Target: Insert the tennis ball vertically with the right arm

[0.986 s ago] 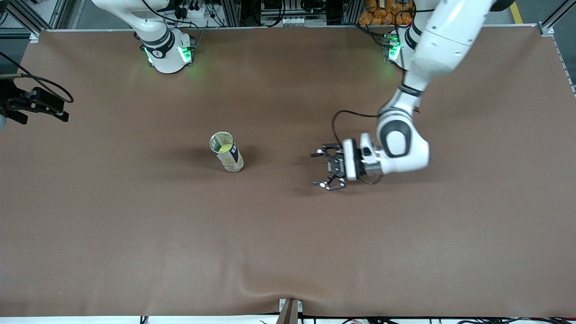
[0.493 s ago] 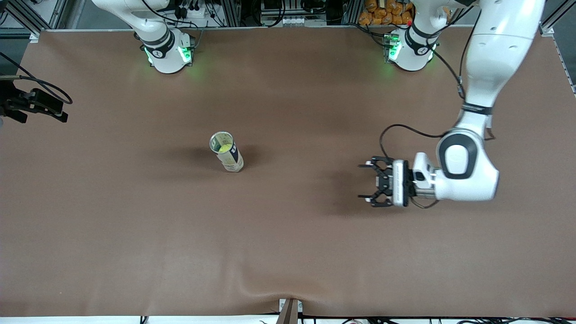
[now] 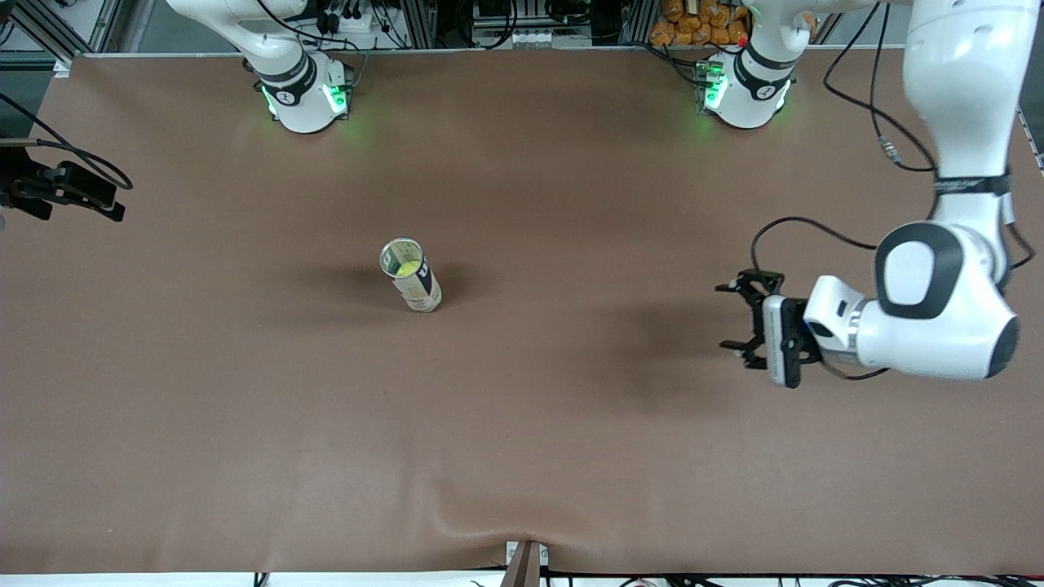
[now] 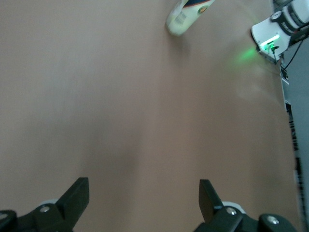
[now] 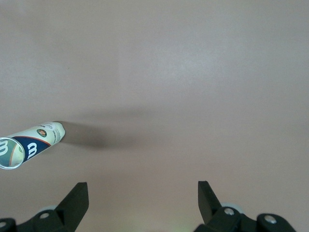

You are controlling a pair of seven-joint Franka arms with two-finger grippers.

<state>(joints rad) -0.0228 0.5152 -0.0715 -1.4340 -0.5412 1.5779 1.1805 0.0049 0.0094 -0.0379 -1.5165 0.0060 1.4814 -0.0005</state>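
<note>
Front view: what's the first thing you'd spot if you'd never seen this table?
A lone can stands upright mid-table with a yellow-green ball showing inside its open top. Then the big white left arm at its own end of the table, its left claw open and empty over bare brown table. The right claw is open too, looking down on the can.
</note>
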